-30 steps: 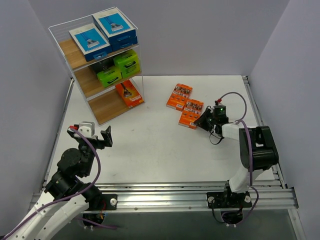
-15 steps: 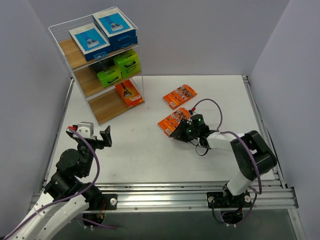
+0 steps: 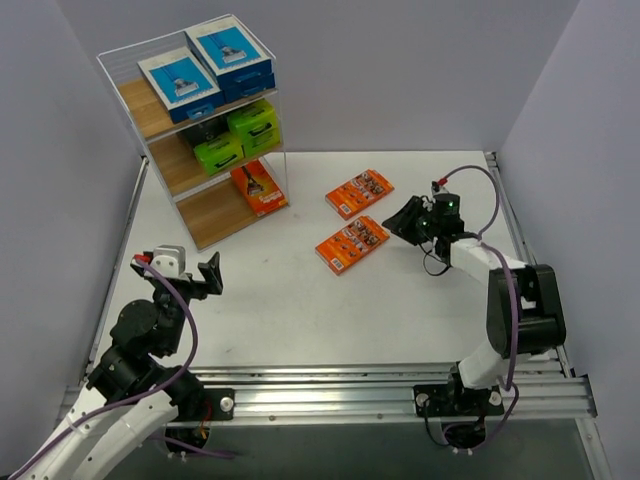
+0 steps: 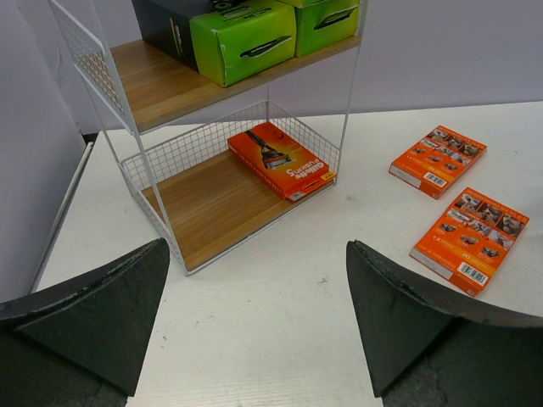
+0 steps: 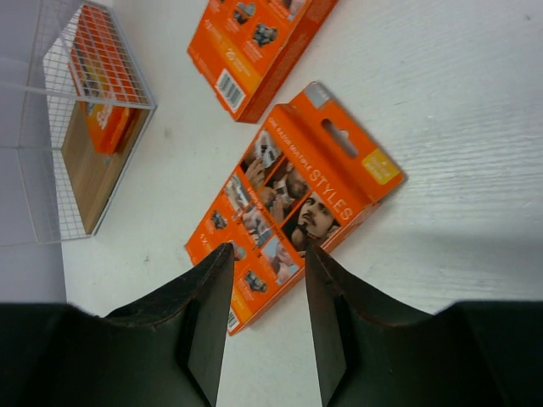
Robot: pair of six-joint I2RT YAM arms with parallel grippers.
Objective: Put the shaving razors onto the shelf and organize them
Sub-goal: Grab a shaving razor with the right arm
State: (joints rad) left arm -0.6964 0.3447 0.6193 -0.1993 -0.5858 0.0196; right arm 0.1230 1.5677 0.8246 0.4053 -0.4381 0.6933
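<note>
The shelf (image 3: 190,140) stands at the far left with blue-and-white razor packs (image 3: 205,62) on top, lime-green ones (image 3: 238,135) in the middle and one orange pack (image 3: 259,187) on the bottom board. Two orange packs (image 3: 360,193) (image 3: 352,243) lie flat on the table. My right gripper (image 3: 403,222) is open and empty, just right of the nearer pack (image 5: 293,203), with its jaws slightly apart by that pack's right end. My left gripper (image 3: 207,276) is open and empty, well short of the shelf (image 4: 216,203).
Grey walls close the table at the back and both sides. A metal rail (image 3: 400,385) runs along the near edge by the arm bases. In the left wrist view the two loose packs (image 4: 437,159) (image 4: 471,237) lie to the right of the shelf.
My right gripper swept left, shifting and turning both loose orange packs, then drew back to the right and left them lying. The left arm has barely moved.
</note>
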